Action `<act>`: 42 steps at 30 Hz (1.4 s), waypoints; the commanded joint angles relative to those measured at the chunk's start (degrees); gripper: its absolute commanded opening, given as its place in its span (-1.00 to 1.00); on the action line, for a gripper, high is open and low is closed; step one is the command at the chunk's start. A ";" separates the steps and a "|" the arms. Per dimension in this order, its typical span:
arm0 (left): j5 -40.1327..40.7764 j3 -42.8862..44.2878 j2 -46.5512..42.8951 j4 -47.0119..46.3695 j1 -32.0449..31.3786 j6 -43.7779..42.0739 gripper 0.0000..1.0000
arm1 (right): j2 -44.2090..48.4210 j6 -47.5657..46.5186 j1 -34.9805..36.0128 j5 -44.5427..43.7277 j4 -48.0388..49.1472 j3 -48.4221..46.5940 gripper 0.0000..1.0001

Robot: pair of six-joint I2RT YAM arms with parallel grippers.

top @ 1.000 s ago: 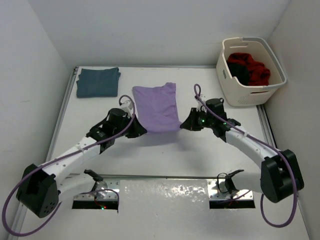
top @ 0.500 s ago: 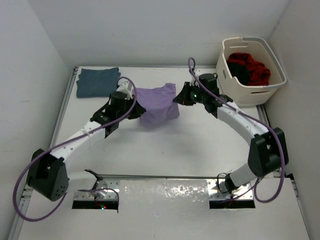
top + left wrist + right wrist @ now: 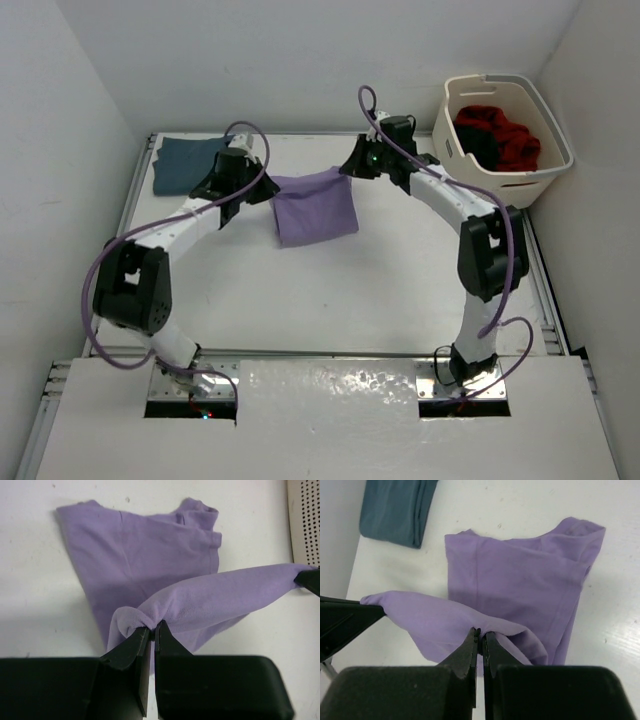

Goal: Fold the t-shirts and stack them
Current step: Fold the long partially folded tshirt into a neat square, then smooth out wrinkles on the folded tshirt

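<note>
- teal t-shirt (image 3: 195, 164): folded flat at the far-left corner of the counter (image 3: 400, 280). I count that one done, and it's the base of the stack.
- left gripper (image 3: 151, 626): jaws pinched tight on a bunched corner of the lavender t-shirt (image 3: 315, 212), just right of the teal one.
- lavender t-shirt: mid-counter toward the far edge. The lower part lies on the counter; the top edge is lifted and stretched taut between both grippers. I read this as mid-fold. It needs laying over, then moving onto the teal.
- right gripper (image 3: 480, 631): clamped closed on the other end of that same edge.
- laundry basket (image 3: 500, 190): far-right corner, with the red t-shirt (image 3: 505, 135) and a black cloth (image 3: 480, 147) crumpled inside, unfolded. So I reckon one done, one in hand, two to go.
- in the way: the left arm (image 3: 190, 215) sits right beside the teal t-shirt and could drag it. The right gripper works near the basket.
</note>
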State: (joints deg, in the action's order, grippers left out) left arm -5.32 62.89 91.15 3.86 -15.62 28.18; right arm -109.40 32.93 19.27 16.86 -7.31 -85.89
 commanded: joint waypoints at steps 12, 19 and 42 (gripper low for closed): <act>-0.57 18.48 18.97 -1.75 3.57 -3.05 -1.00 | -19.95 -1.11 -2.83 3.08 9.66 -19.57 -1.00; -0.13 23.23 25.99 -1.49 5.24 -2.87 -1.00 | -28.13 -0.59 -2.92 2.91 13.27 -25.56 -0.83; -6.54 25.79 29.42 -7.89 2.96 0.38 0.80 | -25.76 5.65 -2.04 12.49 26.30 -17.81 0.98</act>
State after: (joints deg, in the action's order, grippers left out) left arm -8.38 87.61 118.76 0.82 -12.19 27.24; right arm -132.38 34.89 16.71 25.98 13.45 -100.66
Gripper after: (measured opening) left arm 0.900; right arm 0.993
